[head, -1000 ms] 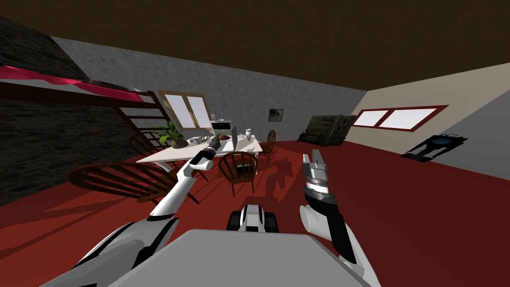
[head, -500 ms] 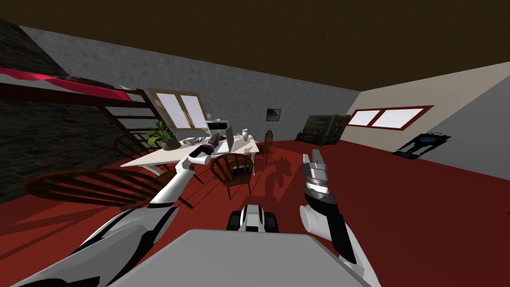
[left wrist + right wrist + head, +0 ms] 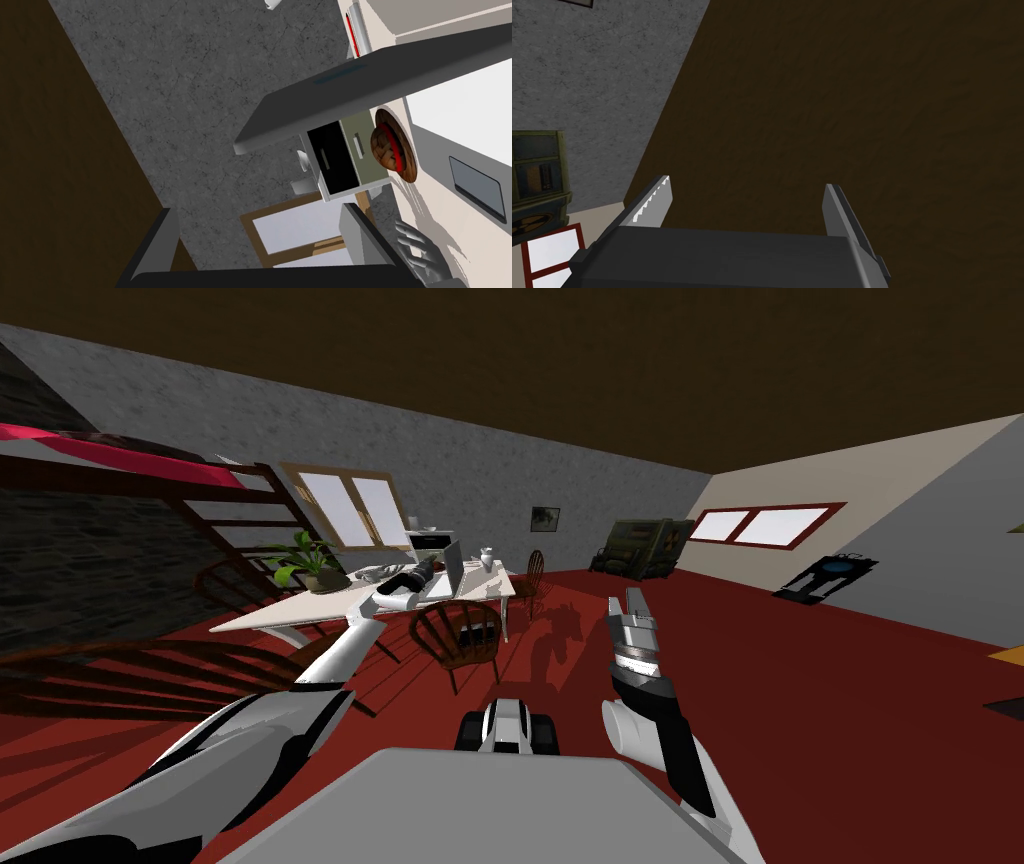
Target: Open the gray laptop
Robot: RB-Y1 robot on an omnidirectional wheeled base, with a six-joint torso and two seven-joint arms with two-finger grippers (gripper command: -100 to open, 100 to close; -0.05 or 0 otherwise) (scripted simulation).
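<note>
1. Laptop [image 3: 449,565], gray, sits on the white tabletop [image 3: 290,608] with its lid partly raised.
2. Left end effector [image 3: 424,574] is just beside the laptop, its fingers spread wide and holding nothing.
3. Right end effector [image 3: 631,606] is raised well apart from the laptop, its fingers also wide.
4. A wooden chair [image 3: 461,634] stands near the laptop.

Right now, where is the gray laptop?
In the head view the laptop sits lid raised on the white table, left of centre, just beyond the left gripper, between the potted plant and the white vase.
</note>
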